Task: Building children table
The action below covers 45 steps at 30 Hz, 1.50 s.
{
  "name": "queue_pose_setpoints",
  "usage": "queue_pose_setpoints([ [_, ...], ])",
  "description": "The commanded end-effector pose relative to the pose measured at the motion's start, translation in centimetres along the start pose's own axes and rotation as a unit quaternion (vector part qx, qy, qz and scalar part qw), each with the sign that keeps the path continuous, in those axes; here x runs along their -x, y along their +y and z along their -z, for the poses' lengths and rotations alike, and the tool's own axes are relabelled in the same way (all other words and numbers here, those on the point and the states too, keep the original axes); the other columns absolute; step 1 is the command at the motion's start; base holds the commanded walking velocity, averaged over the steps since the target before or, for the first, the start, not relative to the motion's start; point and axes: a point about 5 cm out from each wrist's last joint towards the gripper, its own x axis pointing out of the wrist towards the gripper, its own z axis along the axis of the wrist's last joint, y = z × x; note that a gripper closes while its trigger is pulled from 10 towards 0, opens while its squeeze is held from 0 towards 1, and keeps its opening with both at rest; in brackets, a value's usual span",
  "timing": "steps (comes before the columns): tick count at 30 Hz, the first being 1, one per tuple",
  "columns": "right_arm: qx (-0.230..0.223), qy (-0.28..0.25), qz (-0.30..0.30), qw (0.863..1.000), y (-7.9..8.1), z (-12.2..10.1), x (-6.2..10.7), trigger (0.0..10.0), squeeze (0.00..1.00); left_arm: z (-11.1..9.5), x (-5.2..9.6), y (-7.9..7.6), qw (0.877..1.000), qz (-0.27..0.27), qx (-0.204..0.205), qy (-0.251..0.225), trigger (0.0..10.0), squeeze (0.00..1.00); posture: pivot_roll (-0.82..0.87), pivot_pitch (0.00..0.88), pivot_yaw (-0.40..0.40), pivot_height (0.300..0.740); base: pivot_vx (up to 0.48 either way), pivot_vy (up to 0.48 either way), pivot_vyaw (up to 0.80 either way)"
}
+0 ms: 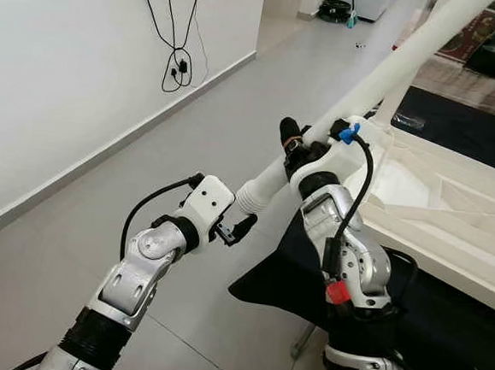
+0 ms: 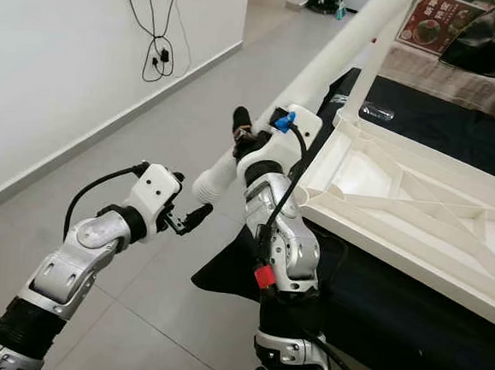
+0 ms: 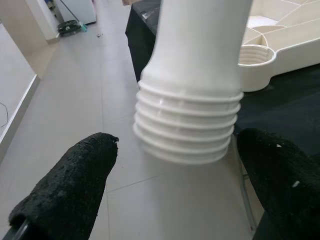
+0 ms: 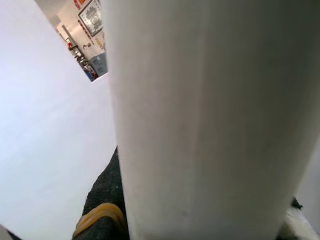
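Both silver arms rise from the lower edge of the head views. Right gripper [image 1: 296, 140] is clamped around a long white plastic table leg [image 2: 326, 63], holding it on a slant so that the leg runs up and away toward the far room while its threaded end [image 1: 251, 196] points down toward the robot. One black finger [image 4: 102, 212], with an orange band on it, lies pressed against the leg's smooth shaft in the right wrist view. Left gripper [image 3: 175, 195] sits just below the threaded end, its two black padded fingers [image 3: 70, 185] spread apart, one on either side of the ribbed thread and not touching it. White tabletop [image 2: 417, 207] lies upside down, ribbed underside showing, on a surface draped in black cloth [image 2: 408, 318] to the robot's right. A round threaded socket [image 3: 256, 60] at the tabletop's corner is seen in the left wrist view just beside the leg. Grey tiled floor [image 1: 98, 225] extends to the left, bounded by a white wall [image 1: 60, 59] with black cables [image 1: 177, 59] hanging down it.
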Motion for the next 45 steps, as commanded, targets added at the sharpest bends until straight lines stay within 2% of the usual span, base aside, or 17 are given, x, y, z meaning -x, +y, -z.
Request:
queue_pose_setpoints([
  [1, -0.016, 0.006, -0.018, 1.000, 0.7, 0.3, 0.5, 10.0, 0.00, 0.2, -0.3, 0.0, 1.000, 0.009, -0.011, 0.000, 10.0, 0.00, 0.11, 0.046, -0.074, 0.740, 0.000, 0.000, 0.00],
  [7, -0.012, 0.015, -0.033, 0.999, 1.0, 0.6, 0.6, 10.0, 0.00, 0.4, -0.4, 0.1, 1.000, 0.011, -0.012, 0.001, 10.0, 0.00, 0.11, 0.048, -0.074, 0.740, 0.000, 0.000, 0.00],
  [21, -0.017, 0.047, -0.059, 0.997, 1.9, 1.9, 1.8, 10.0, 0.00, 0.8, -1.1, -0.7, 1.000, 0.027, -0.010, -0.005, 10.0, 0.00, 0.11, 0.049, -0.074, 0.740, 0.000, 0.000, 0.00],
  [35, -0.021, 0.059, -0.075, 0.995, 2.7, 2.5, 2.3, 10.0, 0.00, 1.0, -1.7, -2.0, 0.998, 0.056, -0.003, -0.006, 10.0, 0.00, 0.10, 0.050, -0.072, 0.740, 0.000, 0.000, 0.00],
  [36, -0.020, 0.060, -0.078, 0.995, 2.8, 2.6, 2.3, 10.0, 0.00, 1.0, -1.7, -2.0, 0.998, 0.058, -0.003, -0.007, 9.0, 0.00, 0.10, 0.050, -0.072, 0.740, 0.000, 0.000, 0.00],
  [37, -0.018, 0.060, -0.081, 0.995, 2.9, 2.6, 2.3, 10.0, 0.00, 1.0, -1.7, -2.0, 0.998, 0.059, -0.004, -0.008, 0.0, 0.00, 0.10, 0.050, -0.072, 0.740, 0.000, 0.000, 0.00],
  [45, -0.016, 0.062, -0.080, 0.995, 2.9, 2.7, 2.4, 10.0, 0.00, 0.9, -1.8, -2.0, 0.998, 0.060, -0.004, -0.012, 0.0, 0.00, 0.10, 0.045, -0.073, 0.740, 0.000, 0.000, 0.00],
])
